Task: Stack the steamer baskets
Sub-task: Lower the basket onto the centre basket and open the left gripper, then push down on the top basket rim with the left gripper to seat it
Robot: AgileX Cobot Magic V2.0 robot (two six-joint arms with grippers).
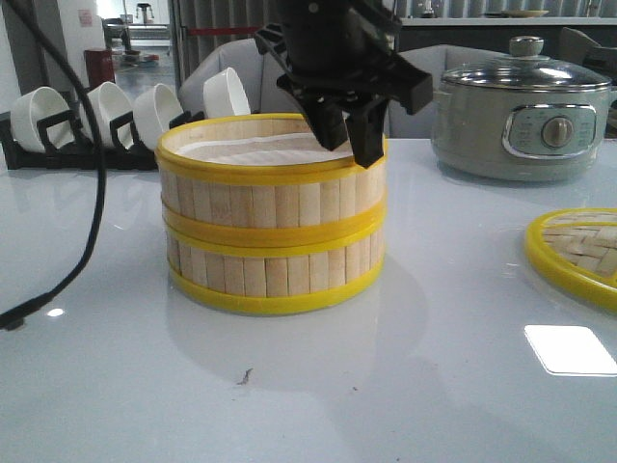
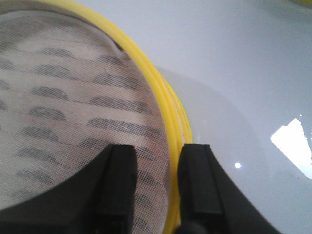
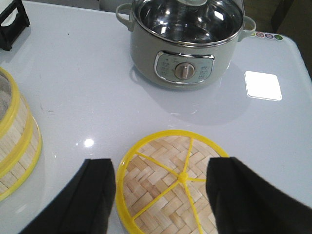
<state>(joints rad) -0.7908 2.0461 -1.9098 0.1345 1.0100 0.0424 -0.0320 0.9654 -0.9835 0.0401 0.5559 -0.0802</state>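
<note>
At the centre of the front view, the 2 round bamboo-slat steamer baskets with yellow rims [image 1: 273, 217] already sit stacked on the white counter [image 1: 405, 386]. The left tool [image 2: 155, 183] straddles the top rim, slightly spread; the basket is let go. The right tool [image 3: 161, 195] hangs wide open above the woven yellow-rimmed lid [image 3: 170, 183].

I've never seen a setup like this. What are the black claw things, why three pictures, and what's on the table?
The black claws are fingers on a robot's two arms. One picture looks forward over the table; the other two come from cameras on each wrist. Two steamer baskets stand stacked. The left gripper has its fingers either side of the top basket's yellow rim; they are not pinching it. The right gripper hangs open, holding nothing, over a woven bamboo lid. Behind stand an electric pot and white bowls in a rack.
</note>
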